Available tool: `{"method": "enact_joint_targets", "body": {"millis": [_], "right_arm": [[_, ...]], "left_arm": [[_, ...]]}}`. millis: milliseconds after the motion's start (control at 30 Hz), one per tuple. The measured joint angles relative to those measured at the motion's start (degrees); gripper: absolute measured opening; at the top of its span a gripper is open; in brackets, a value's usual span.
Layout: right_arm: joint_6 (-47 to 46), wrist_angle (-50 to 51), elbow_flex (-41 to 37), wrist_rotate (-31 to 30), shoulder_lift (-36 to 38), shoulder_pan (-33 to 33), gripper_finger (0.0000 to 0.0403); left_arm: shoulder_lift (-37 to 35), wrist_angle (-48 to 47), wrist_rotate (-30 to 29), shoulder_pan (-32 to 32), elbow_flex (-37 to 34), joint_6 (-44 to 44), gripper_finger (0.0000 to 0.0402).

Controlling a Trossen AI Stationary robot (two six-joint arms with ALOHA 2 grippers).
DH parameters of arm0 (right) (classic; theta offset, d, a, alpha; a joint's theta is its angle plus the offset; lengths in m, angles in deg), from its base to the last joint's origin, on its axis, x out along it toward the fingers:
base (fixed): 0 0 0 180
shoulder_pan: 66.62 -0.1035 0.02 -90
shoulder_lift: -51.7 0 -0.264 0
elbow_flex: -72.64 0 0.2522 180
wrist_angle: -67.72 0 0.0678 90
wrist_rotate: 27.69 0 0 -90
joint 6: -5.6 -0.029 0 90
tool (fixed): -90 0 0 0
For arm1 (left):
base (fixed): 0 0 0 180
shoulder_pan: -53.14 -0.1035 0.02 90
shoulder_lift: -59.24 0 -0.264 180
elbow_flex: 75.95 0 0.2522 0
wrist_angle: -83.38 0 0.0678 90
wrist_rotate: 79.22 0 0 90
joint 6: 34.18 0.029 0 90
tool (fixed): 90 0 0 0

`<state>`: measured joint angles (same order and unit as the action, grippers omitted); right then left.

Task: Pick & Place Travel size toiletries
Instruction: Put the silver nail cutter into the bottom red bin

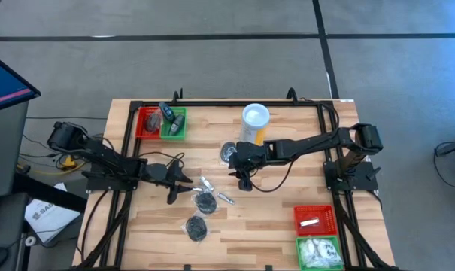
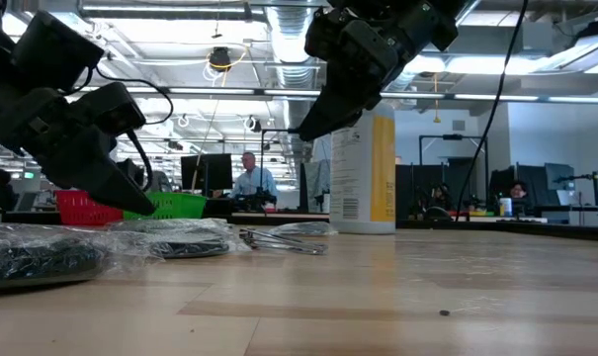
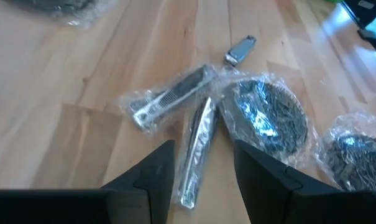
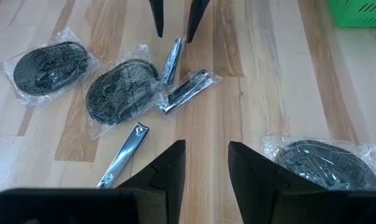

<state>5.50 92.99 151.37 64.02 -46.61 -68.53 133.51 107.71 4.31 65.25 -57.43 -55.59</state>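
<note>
Nearest you in the low view, a dark ribbed puck (image 2: 27,255) lies flat in crinkled clear wrap on the pale planked table (image 1: 280,218), which is glossy and banded in light and brown strips. Look through the left wrist view: the left gripper (image 3: 203,180) hangs low with its dark wedge fingers parted, and a slim silvery tube (image 3: 197,149) in clear film lies between them, untouched as far as you can tell, its long axis running out along the gap. A second wrapped tube (image 3: 169,99) crosses its far end at a slant, beside a second puck (image 3: 268,115). Past them lies a bare metal clipper (image 4: 122,155). The right gripper (image 4: 206,165) hovers mid-table, fingers narrowly apart and holding nothing, with a third puck (image 4: 321,165) just beside it. Farther back stands a white canister with a yellow panel (image 2: 363,168); behind it you see a bright workshop with screens and seated people.
</note>
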Motion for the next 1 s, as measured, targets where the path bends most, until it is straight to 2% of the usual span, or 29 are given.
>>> {"method": "enact_joint_targets", "body": {"millis": [133,400,767,1000], "right_arm": [[0.02,-0.02,0.0,-0.02,0.0,0.0,0.0112],[0.02,-0.02,0.0,0.0,0.0,0.0,0.0112],[0.02,-0.02,0.0,-0.02,0.0,0.0,0.0112],[0.02,-0.02,0.0,-0.01,0.0,0.0,0.0112]], "left_arm": [[1.15,0.25,-0.08,1.41,0.0,-0.13,0.0153],[4.22,1.06,-6.14,3.03,0.0,-0.39,0.0153],[5.54,3.33,-6.0,4.65,0.28,-0.51,0.0153],[11.26,3.73,-6.82,6.31,2.44,-1.31,0.0153]]}}
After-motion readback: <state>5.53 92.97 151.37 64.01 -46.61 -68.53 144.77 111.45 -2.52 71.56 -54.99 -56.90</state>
